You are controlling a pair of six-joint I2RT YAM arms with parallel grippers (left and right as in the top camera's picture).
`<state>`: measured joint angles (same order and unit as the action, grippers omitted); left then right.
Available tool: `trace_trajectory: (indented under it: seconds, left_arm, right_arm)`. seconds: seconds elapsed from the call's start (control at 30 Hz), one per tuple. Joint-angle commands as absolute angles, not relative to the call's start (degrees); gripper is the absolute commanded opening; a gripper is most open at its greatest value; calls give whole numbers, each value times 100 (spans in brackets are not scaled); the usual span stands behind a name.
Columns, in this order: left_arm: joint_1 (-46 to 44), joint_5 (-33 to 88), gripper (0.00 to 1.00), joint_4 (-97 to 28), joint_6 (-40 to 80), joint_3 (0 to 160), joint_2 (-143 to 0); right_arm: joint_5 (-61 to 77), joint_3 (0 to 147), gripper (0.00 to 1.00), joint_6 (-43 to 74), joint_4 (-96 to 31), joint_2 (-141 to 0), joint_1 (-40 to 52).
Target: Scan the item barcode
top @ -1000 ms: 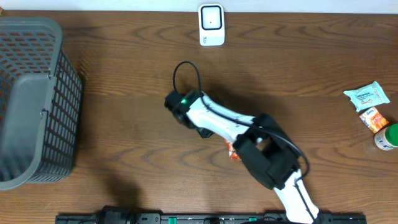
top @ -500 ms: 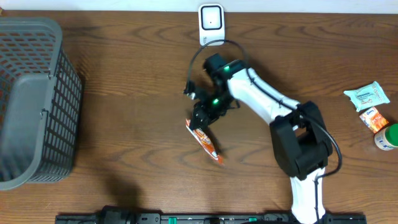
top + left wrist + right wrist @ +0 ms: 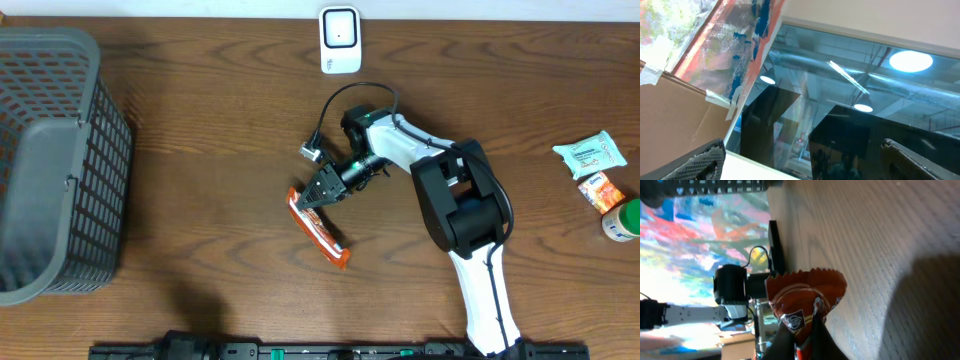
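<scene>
An orange snack packet [image 3: 320, 228] is held above the wooden table, slanting down to the right. My right gripper [image 3: 318, 192] sits at its upper left end. In the right wrist view the two dark fingers [image 3: 782, 340] pinch the packet [image 3: 805, 292] between them. The white barcode scanner [image 3: 340, 40] stands at the table's far edge, well apart from the packet. My left gripper [image 3: 802, 149] is out of the overhead view; its own camera shows the fingers spread wide with nothing between them, pointing up at a window and ceiling.
A grey mesh basket [image 3: 105, 190] fills the left end of the table. At the right edge lie a pale wipes pack [image 3: 590, 155], a small orange carton [image 3: 602, 192] and a green-capped bottle [image 3: 622, 220]. The right arm [image 3: 455, 200] stretches across the middle.
The right arm carried the packet up and a little left. The packet is now held above the table, more level than half a second ago.
</scene>
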<state>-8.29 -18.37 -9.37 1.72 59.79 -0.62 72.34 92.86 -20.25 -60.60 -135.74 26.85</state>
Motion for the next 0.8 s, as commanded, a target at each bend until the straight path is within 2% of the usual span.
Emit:
trace_trajectory:
  seconds: [0.0, 0.03, 0.2, 0.4, 0.43, 0.5, 0.53, 0.63, 0.77]
  left_arm:
    - [-808, -1872, 98, -915, 224, 5972, -16]
    - [-808, -1872, 98, -926, 226, 5972, -16]
    - [-808, -1872, 98, -998, 226, 5972, -16]
    - [-808, -1872, 98, -1000, 226, 5972, -16]
    - [-808, -1872, 98, -1000, 224, 5972, -16]
    - [-808, -1872, 98, -1000, 226, 5972, -16]
    - [-808, -1872, 98, -1000, 226, 5972, -16]
    - [-808, -1872, 98, -998, 224, 5972, -16]
    - [-805, -1872, 98, -998, 226, 5972, -16]
  right_arm:
    - [6928, 9273, 74, -2060, -6042, -13579, 2670]
    - [6622, 9273, 99, -1916, -6040, -13579, 2670]
    - [5428, 9292, 99, -1122, -5986, -13576, 2611]
    - [5363, 9791, 99, -943, -6055, -13563, 2388]
    - [5360, 9998, 98, -878, -6180, -13563, 2362]
    - [5293, 10359, 82, -880, -6479, -13555, 2379]
    - [5153, 10541, 78, -880, -6685, -13552, 2432]
    - [4130, 10888, 78, -751, -7279, -13528, 2689]
    - [1697, 10993, 83, 228, -7773, -13458, 3356]
